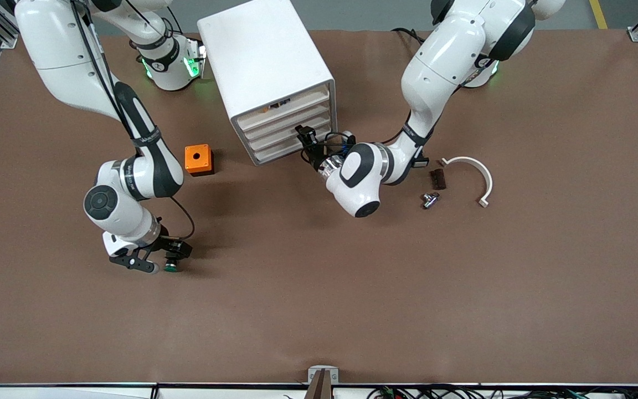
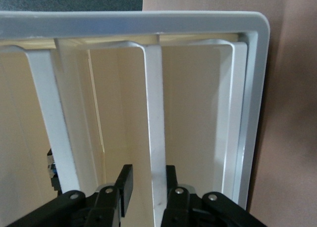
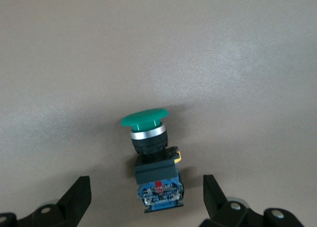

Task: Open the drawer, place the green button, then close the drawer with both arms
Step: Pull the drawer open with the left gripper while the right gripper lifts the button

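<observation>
Reaching for two targets at once, the Franka pair works a brown bench [image 1: 352,310] with the first step of the task in hand. The left gripper [image 2: 148,187] sits at the front of the white cabinet [image 1: 266,61], at one of its lower drawers. The left wrist view shows its jaws set narrowly astride a white drawer lip [image 2: 153,128], one finger [image 2: 125,185] on each side; whether they have pinched it cannot be told. The drawer [image 1: 288,145] appears shut or barely started, level with its neighbours.

Toward the right arm's end of the bench, and nearer the front camera than the orange box [image 1: 198,159], the right gripper [image 1: 155,265] is low over the green push button [image 3: 148,143]. Its jaws stand wide, one on each side of the button and not touching it. The button lies on its side on the bench, green cap pointing away from the wrist, blue terminal block toward it.

Next, judging from this, the left arm must draw the drawer straight out along its rails without dragging the cabinet, while the right closes on the button's black body. A white curved bracket [image 1: 477,174] and small fittings [image 1: 436,180] lie untouched toward the left arm's end.
</observation>
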